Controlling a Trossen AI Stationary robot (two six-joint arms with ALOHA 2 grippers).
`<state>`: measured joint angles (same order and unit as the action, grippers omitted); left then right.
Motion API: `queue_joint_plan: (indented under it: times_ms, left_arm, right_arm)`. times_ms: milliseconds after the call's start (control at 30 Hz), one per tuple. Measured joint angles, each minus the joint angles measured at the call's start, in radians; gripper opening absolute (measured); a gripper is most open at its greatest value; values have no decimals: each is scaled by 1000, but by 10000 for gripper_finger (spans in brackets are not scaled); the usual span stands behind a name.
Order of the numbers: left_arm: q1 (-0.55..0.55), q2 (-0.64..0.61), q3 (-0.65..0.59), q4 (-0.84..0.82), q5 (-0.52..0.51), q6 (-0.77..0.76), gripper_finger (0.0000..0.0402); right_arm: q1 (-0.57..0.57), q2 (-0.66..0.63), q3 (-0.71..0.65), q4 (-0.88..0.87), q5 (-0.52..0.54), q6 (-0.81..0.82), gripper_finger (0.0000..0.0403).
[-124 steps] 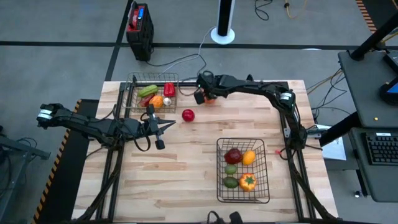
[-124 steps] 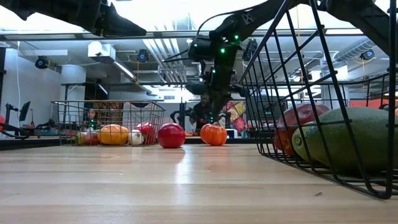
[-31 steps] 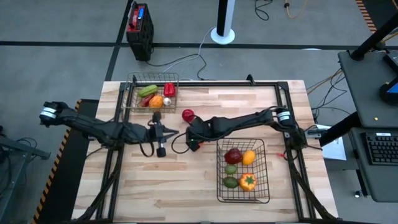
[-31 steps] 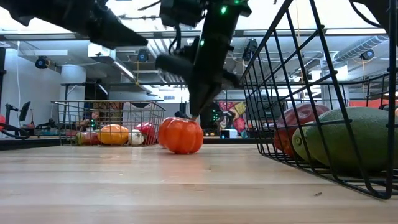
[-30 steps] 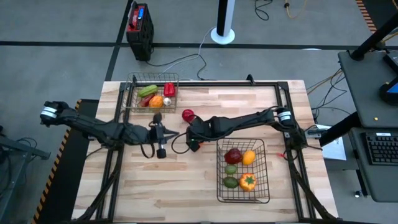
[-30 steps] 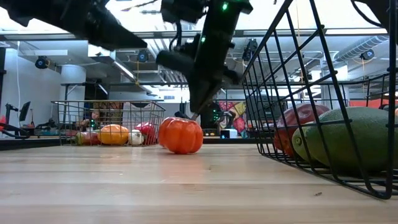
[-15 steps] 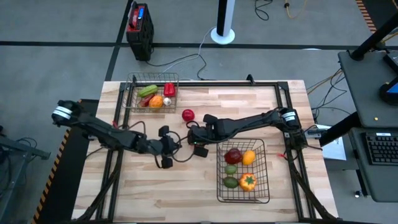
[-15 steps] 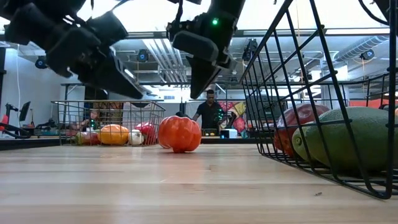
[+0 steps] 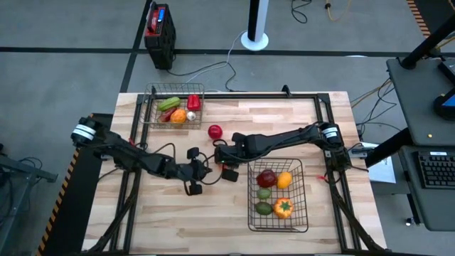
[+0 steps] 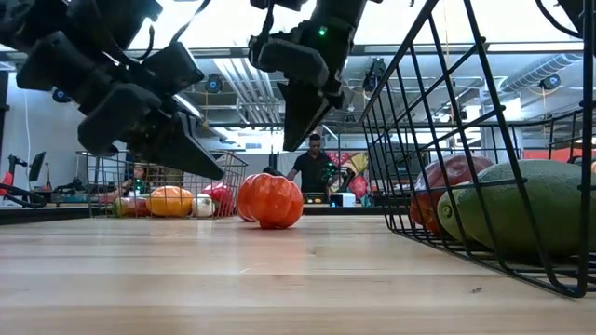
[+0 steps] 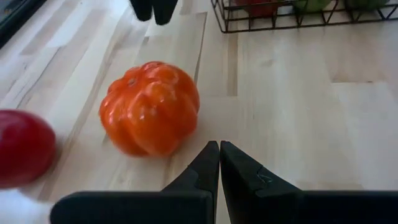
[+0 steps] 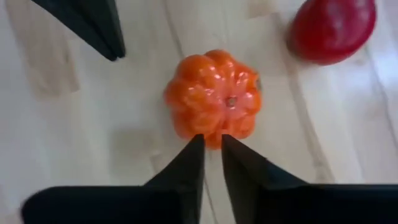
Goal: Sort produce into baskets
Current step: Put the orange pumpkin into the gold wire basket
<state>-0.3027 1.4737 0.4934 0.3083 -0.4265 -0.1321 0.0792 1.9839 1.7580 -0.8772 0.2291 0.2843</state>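
An orange ribbed produce piece (image 10: 271, 200) rests by its underside on the table's middle, with a red round piece (image 9: 215, 131) just beyond it. My right gripper (image 12: 212, 144) hangs above the orange piece (image 12: 212, 102), pointing steeply down, its fingertips a narrow gap apart and clear of it. My left gripper (image 11: 219, 152) is shut and slants down, low over the table, its tip close beside the orange piece (image 11: 149, 107) without touching. The smaller basket (image 9: 151, 107) at the far left and the larger basket (image 9: 250, 195) at the near right each hold several pieces.
The larger basket's wire wall (image 10: 438, 140) stands just right of the orange piece. A black box (image 9: 159, 32) and a white post base (image 9: 254, 37) sit on the floor beyond the table. A person (image 10: 315, 167) shows in the room behind. Bare wood lies along the near edge.
My left gripper has come down and moved toward the table's right, up to the orange piece, staying shut. My right gripper, whose tip stood on the orange piece's top, has moved from the table's far end to its middle and rolled. The orange piece stays on the table.
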Motion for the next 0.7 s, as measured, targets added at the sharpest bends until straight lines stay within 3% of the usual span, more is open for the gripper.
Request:
queue_joint_plan:
  times_ms: [233, 500, 600, 700]
  left_arm:
    - [2, 45, 0, 55, -1, 49, 0]
    - [2, 45, 0, 56, -6, 71, 0]
    - [2, 44, 0, 54, -8, 71, 0]
    - [2, 39, 0, 29, -9, 72, 0]
  right_arm:
    - [-1, 0, 0, 1, -72, 31, 175]
    - [-8, 1, -8, 79, -3, 31, 358]
    - [-21, 9, -9, 97, -2, 30, 390]
    - [-29, 33, -9, 113, -2, -1, 398]
